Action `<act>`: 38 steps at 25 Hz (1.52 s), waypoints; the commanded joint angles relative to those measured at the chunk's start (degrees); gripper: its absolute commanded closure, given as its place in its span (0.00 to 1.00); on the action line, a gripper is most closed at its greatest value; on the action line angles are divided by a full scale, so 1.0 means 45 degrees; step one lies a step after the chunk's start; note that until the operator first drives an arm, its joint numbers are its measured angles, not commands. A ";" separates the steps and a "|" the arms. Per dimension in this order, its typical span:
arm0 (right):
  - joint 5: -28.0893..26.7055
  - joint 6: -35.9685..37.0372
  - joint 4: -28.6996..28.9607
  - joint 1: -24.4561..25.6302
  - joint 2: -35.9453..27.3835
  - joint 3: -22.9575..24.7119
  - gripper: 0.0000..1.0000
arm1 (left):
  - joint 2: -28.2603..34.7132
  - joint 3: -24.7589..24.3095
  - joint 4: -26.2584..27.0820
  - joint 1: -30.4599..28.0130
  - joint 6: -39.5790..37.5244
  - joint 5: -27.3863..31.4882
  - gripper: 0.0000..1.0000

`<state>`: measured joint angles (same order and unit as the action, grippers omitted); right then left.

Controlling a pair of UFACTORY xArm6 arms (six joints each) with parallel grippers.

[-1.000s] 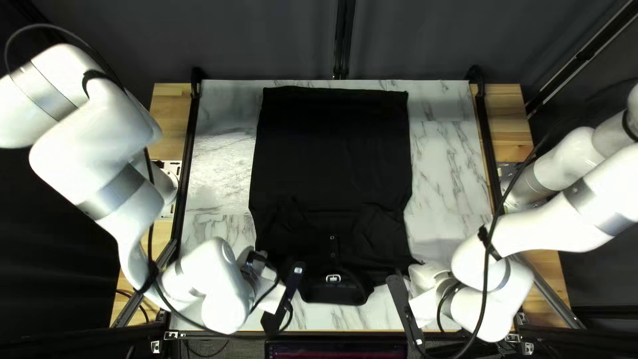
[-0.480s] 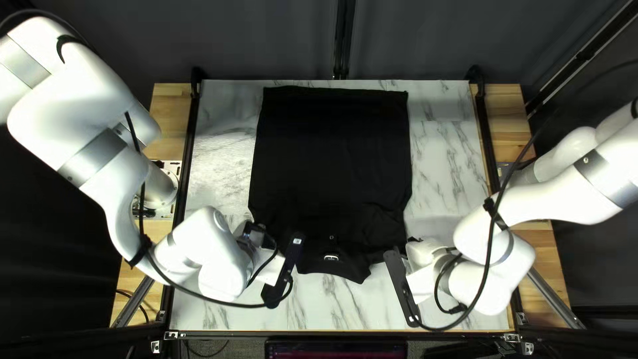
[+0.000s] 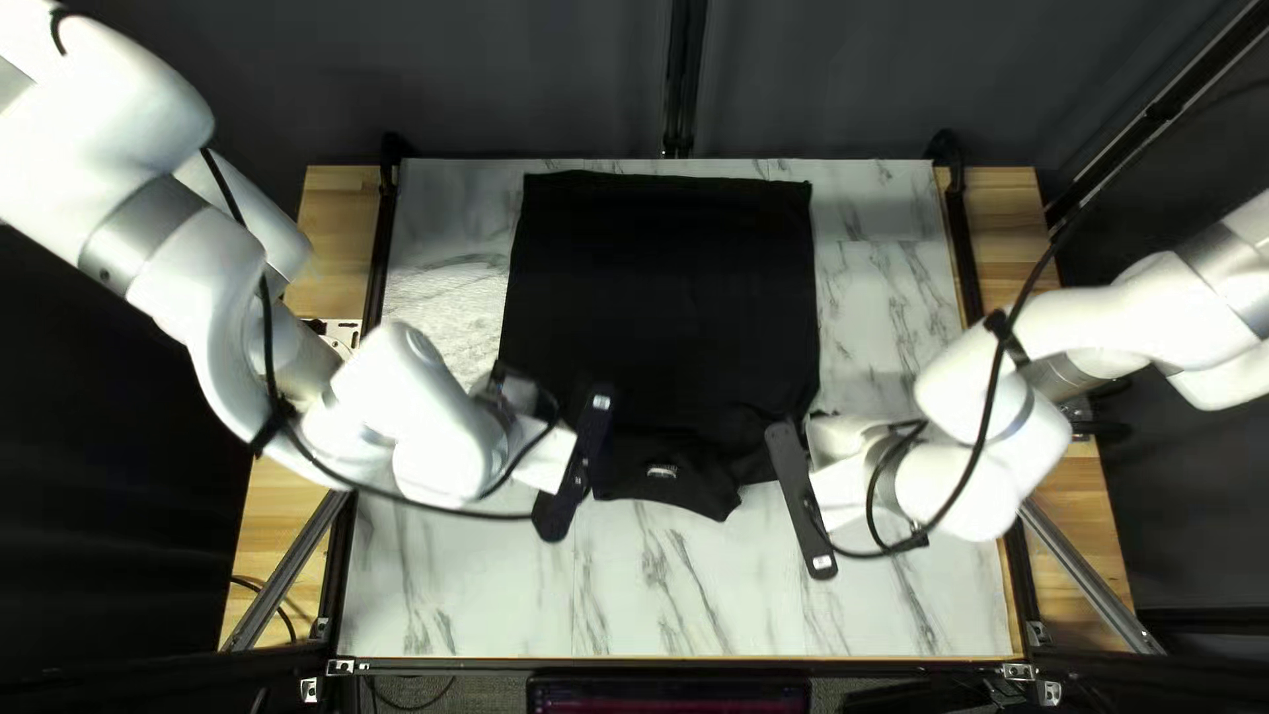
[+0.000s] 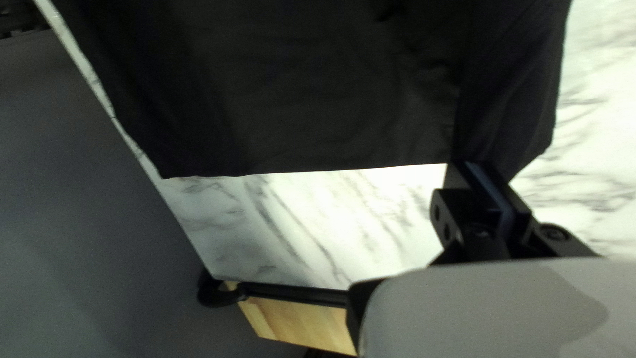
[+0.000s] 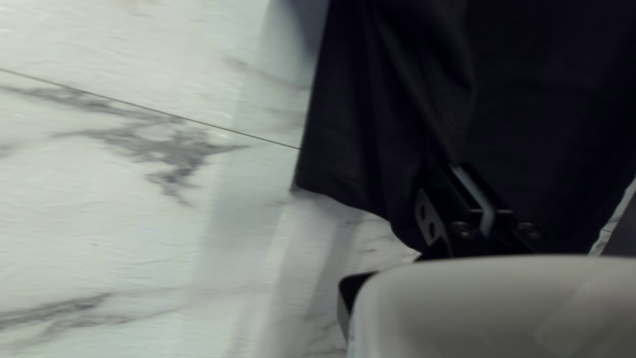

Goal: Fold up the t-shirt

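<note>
And here's the shirt [image 3: 661, 291], black across the table's [image 3: 688, 582] far middle, its near end between the two grippers! Left gripper [image 3: 576, 463], fingers pinched together on one side of the cloth; right gripper [image 3: 800, 503], clamped narrow on the other, folds running up from its grip, marble showing nearer

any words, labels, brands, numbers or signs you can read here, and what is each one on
No readable text.
Pale label at the t-shirt's neckline: too small to read.
Small white patches on the left pincer and right pincer: too small.
Screen at the near edge: too blurred.
</note>
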<state>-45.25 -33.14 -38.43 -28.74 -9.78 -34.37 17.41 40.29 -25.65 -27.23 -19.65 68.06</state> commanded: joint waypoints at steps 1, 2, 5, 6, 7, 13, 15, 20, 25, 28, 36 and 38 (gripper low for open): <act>0.0010 0.0001 -0.0004 0.0004 -0.0001 0.0004 1.00 | 0.0003 -0.0006 -0.0001 0.0005 0.0011 -0.0018 1.00; 0.0010 0.0001 -0.0004 0.0004 -0.0001 0.0004 1.00 | 0.0003 -0.0006 -0.0001 0.0005 0.0011 -0.0018 1.00; 0.0010 0.0001 -0.0004 0.0004 -0.0001 0.0004 1.00 | 0.0003 -0.0006 -0.0001 0.0005 0.0011 -0.0018 1.00; 0.0010 0.0001 -0.0004 0.0004 -0.0001 0.0004 1.00 | 0.0003 -0.0006 -0.0001 0.0005 0.0011 -0.0018 1.00; 0.0010 0.0001 -0.0004 0.0004 -0.0001 0.0004 1.00 | 0.0003 -0.0006 -0.0001 0.0005 0.0011 -0.0018 1.00; -0.0177 0.1392 0.0316 0.0863 -0.1579 0.0655 1.00 | 0.0895 -0.0672 -0.0207 0.1208 0.0773 -0.0549 1.00; -0.0460 0.1840 0.0461 0.1102 -0.2065 0.0696 1.00 | 0.1114 -0.0585 -0.0311 0.1514 0.1067 -0.0424 1.00; -0.0812 0.3217 0.0673 0.2252 -0.2921 0.0670 1.00 | 0.1509 -0.0095 -0.0615 0.2630 0.2352 -0.0101 1.00; -0.0410 0.4281 0.0782 0.3528 -0.3386 0.1049 1.00 | 0.1842 -0.0243 -0.0690 0.4260 0.3719 -0.0430 1.00; -0.0410 0.4281 0.0782 0.3528 -0.3386 0.1049 1.00 | 0.1838 -0.0259 -0.0686 0.4304 0.3737 -0.0444 1.00; -0.0410 0.4281 0.0782 0.3528 -0.3386 0.1049 1.00 | 0.1838 -0.0259 -0.0686 0.4304 0.3737 -0.0444 1.00; -0.0410 0.4281 0.0782 0.3528 -0.3386 0.1049 1.00 | 0.1838 -0.0259 -0.0686 0.4304 0.3737 -0.0444 1.00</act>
<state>-47.10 -13.88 -34.92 -12.87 -25.02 -29.65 25.68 39.12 -28.74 -7.85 -2.83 66.06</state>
